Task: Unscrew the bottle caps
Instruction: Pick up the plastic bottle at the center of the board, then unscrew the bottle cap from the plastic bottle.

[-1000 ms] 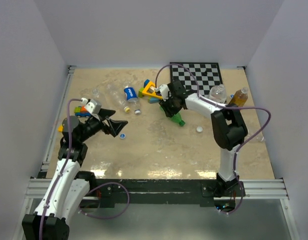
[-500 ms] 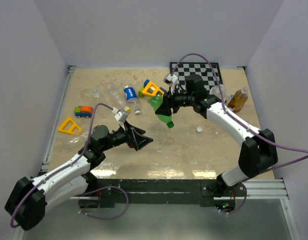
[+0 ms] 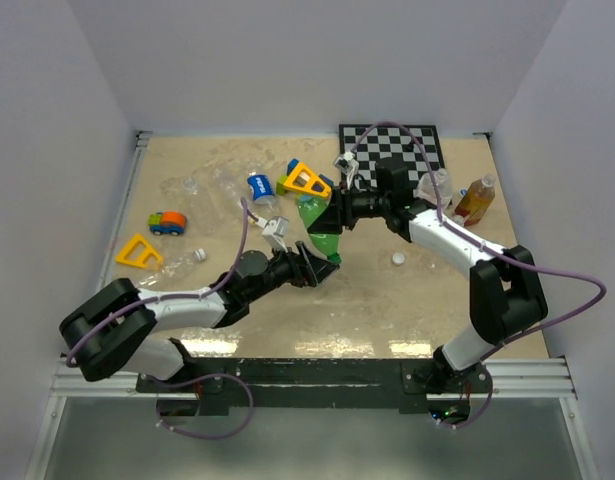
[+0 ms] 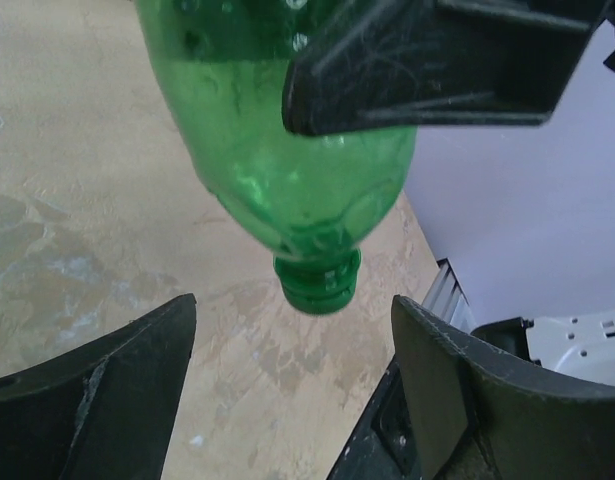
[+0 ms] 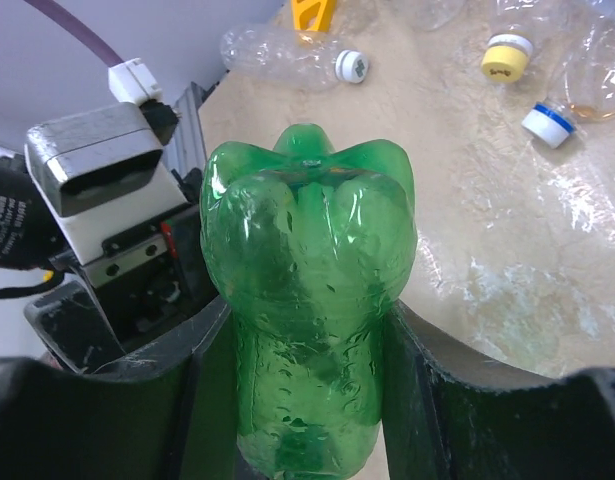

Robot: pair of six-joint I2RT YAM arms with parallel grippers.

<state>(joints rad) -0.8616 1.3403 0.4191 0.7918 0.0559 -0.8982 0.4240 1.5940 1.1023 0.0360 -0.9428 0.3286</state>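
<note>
1. The left gripper has its jaws spread, one on each side of the green cap, and neither touches it.
2. The right gripper has its jaws pinching the green bottle around its body. It holds the bottle above the table, cap end aimed at the left gripper.
3. The cap sits barely inside the left jaws' reach. Closing here may catch only its tip, and the twist would slip.
4. The bottle looks thin and empty, so a hard twist could spin it in the right jaws or buckle it.
5. A yellow cap and a blue-and-white cap sit on bottles below, and a freed cap could roll among them.
</note>
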